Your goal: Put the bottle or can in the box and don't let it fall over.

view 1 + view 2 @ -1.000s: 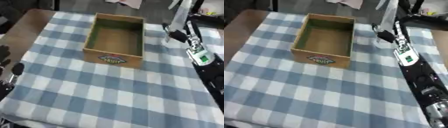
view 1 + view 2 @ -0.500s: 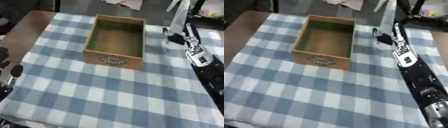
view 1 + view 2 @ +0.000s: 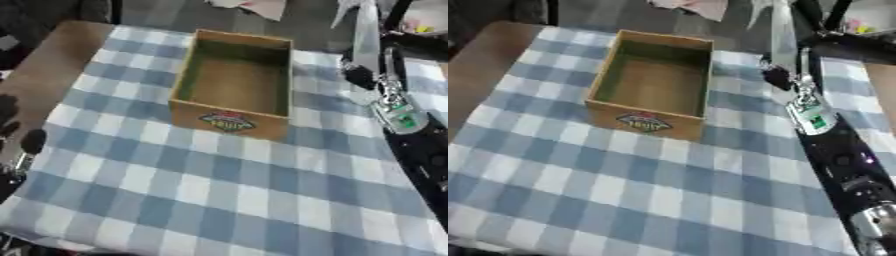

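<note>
right arm (image 3: 833,150) stretched toward the far right, its hand (image 3: 360,77) beside the box (image 3: 234,90), fingers too blurry to call, tall pale bottle-ish shape (image 3: 780,35) there, left hand (image 3: 17,150) only in the left-eye view, fingers up

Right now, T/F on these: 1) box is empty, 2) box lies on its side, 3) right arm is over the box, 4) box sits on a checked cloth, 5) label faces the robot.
1) True: the wooden box holds nothing.
2) False: it stands upright, opening upward.
3) False: the right arm reaches along the table's right side, beside the box, not over it.
4) True: it sits on the blue and white checked cloth.
5) True: the label is on the near wall, facing the robot.
</note>
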Available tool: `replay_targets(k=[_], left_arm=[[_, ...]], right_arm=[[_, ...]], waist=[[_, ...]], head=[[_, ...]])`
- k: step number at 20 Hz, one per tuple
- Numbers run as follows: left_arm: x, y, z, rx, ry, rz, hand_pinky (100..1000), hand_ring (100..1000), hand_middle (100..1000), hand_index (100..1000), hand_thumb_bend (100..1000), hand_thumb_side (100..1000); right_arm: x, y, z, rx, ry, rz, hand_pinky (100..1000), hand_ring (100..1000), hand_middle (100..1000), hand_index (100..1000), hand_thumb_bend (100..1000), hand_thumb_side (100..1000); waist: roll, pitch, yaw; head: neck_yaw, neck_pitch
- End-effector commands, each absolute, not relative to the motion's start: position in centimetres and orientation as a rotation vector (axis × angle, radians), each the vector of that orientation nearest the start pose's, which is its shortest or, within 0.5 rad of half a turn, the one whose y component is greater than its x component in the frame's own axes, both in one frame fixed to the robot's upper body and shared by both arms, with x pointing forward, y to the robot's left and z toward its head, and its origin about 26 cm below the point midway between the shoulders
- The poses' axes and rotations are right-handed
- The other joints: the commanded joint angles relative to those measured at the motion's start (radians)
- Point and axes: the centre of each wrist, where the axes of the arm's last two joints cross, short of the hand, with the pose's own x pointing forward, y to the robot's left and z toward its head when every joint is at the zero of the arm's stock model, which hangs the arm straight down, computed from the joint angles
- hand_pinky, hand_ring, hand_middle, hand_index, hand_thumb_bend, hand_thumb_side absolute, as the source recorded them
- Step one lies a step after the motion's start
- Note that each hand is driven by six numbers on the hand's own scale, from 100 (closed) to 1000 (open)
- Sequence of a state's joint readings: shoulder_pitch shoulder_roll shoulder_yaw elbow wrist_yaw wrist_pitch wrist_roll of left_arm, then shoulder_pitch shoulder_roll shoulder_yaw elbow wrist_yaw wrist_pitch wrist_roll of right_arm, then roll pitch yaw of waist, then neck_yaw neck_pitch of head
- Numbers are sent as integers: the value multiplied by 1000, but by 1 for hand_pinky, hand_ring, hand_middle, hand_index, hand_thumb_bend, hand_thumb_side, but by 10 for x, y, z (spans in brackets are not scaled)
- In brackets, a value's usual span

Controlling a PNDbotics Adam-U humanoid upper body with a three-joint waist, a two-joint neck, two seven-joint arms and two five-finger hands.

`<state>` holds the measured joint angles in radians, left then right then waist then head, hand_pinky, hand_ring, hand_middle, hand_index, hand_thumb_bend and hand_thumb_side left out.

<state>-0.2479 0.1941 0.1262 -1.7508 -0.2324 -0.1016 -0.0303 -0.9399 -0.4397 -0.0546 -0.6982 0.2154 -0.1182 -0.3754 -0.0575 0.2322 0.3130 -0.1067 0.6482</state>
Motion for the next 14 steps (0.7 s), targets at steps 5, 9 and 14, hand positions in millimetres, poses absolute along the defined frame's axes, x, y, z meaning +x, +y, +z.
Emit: replay_targets(k=[5,9,14], left_arm=[[324,293,133,417,-2093,-336,941,959,901,970,610,683],[323,293,132,418,-2090,-336,941,959,901,971,609,683],[323,293,131,416,-2087,-334,942,960,901,971,610,682]], right_arm=[[480,-352,179,-825,-1845,40,774,385,100,182,100,100],[480,-351,187,-821,-1869,40,771,384,100,183,100,100],[482,-333,212,-757,-1957,63,786,410,100,188,100,100]], waist=[[5,-20,-8],[5,-23,-12],[7,-29,-12]], head=[[6,-7],[9,-6],[7,-6]])
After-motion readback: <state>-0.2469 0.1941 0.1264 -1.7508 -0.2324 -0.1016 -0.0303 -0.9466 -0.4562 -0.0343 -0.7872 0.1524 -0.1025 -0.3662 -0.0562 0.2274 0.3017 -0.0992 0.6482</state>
